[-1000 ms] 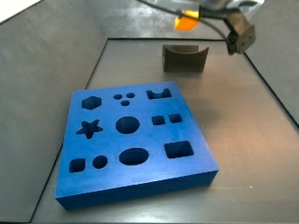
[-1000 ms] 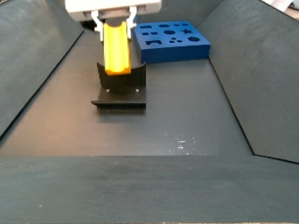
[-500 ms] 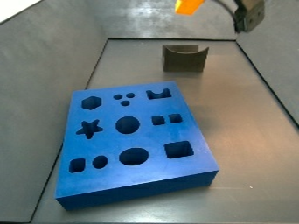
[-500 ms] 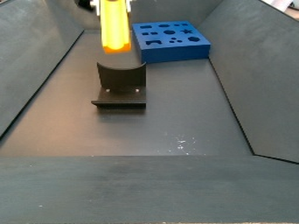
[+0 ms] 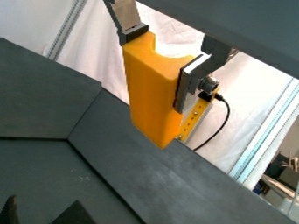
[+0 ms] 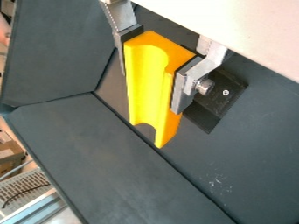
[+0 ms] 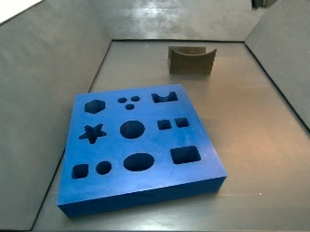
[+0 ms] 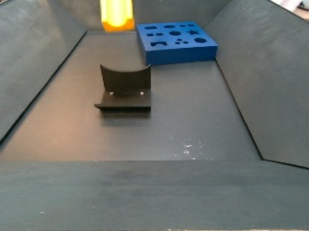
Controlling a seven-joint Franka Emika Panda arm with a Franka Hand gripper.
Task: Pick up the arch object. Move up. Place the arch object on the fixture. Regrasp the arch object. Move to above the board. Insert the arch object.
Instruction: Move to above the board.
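Observation:
My gripper (image 5: 163, 58) is shut on the arch object (image 5: 158, 96), a yellow-orange block held upright between the silver fingers (image 6: 191, 73) in both wrist views. A rounded groove runs down one face of the arch object (image 6: 149, 83). In a side view only the lower end of the arch object (image 8: 115, 13) shows at the frame's top edge, high above the fixture (image 8: 125, 87). The dark fixture (image 7: 190, 60) stands bare at the far end of the floor. The blue board (image 7: 140, 149) with its shaped holes lies flat, apart from the fixture. The gripper itself is out of both side views.
Sloping grey walls (image 8: 42, 81) close in the dark floor on each side. The board (image 8: 178, 41) lies beyond the fixture, near the back wall. A white curtain and a dark cable (image 5: 216, 118) hang outside the enclosure.
The gripper has risen straight up with the arch object, from just above the fixture to the top edge of the side views. The fixture and the board have stayed put.

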